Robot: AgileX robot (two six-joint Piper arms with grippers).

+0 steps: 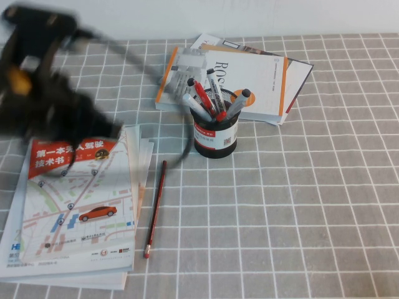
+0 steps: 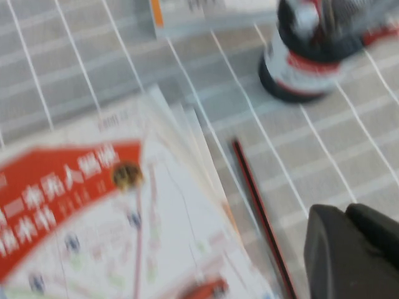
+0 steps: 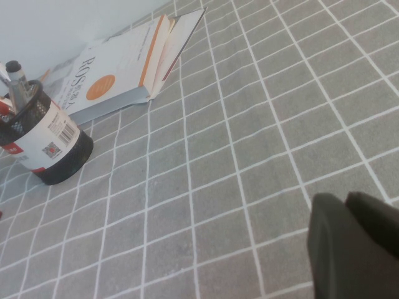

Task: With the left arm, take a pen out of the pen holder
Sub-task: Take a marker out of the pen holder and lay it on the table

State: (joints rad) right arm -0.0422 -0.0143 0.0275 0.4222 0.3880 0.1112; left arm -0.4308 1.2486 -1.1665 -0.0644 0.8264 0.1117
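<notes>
Several pens (image 1: 206,99) stand crowded in the black mesh pen holder (image 1: 215,140), which sits on the tabletop (image 1: 312,205) near the middle, just in front of the far books (image 1: 255,75). The pens lean in different directions, most toward the far left.

Left gripper (image 2: 346,215): above the stack of map books (image 1: 75,212) at the near left, well apart from the pen holder. Fingers (image 2: 327,249) clenched together, grasping nothing. A red-and-black pencil (image 1: 156,208) lies flat on the tabletop just to the right of that stack, between it and the holder.

Right gripper (image 3: 346,202): over bare tabletop to the right, well apart from the holder. Fingers pressed together, empty.

Assessment: no pen is in hand, so the reach to the holder is judged to be the step outstanding.

Hazards noted:
1. Clenched fingers brought down on the pens would push them aside or deeper rather than take one. They need to be released first.
2. The pens stand close together, so a wide closing may catch two, or pinch a cap only, which could slip.
3. The holder looks light and stands free. A pull along a leaning pen, rather than along its axis, could drag or tip it.
4. A dark cable (image 1: 143,62) from the left arm hangs close to the holder's left side and could snag it.
5. A low pass could knock the pencil and set it rolling.
</notes>
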